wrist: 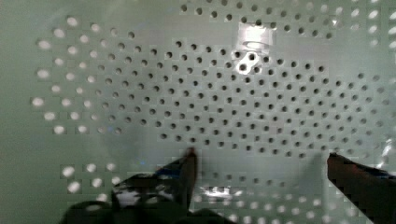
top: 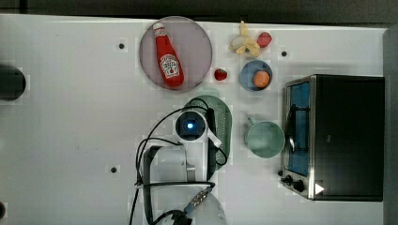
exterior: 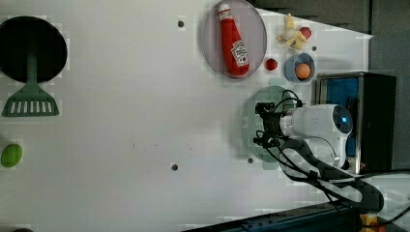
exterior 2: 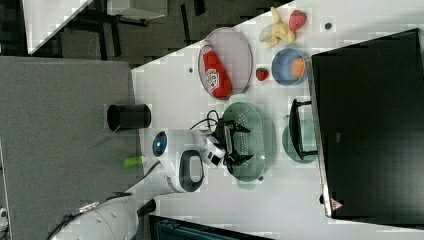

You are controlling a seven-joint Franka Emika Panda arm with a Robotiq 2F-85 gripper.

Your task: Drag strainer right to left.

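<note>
The strainer (top: 225, 123) is a pale green oval colander with a holed bottom, lying on the white table between the round plate and the mug. My gripper (exterior 2: 240, 143) hangs down inside it, jaws spread wide along the strainer's length. In the wrist view the two dark fingertips (wrist: 187, 163) stand far apart just above the perforated bottom (wrist: 210, 84), with nothing between them. In the left view the gripper (exterior: 259, 123) sits over the strainer (exterior: 251, 107). The arm's wrist (top: 190, 125) covers the strainer's left half in the top view.
A pale green mug (top: 265, 139) and a toaster oven (top: 333, 136) stand to the top view's right of the strainer. Behind it are a plate (top: 197, 44) with a ketchup bottle (top: 168, 56), a strawberry (top: 220, 74) and a blue bowl (top: 256, 75). A green spatula (exterior: 30, 99) lies far off.
</note>
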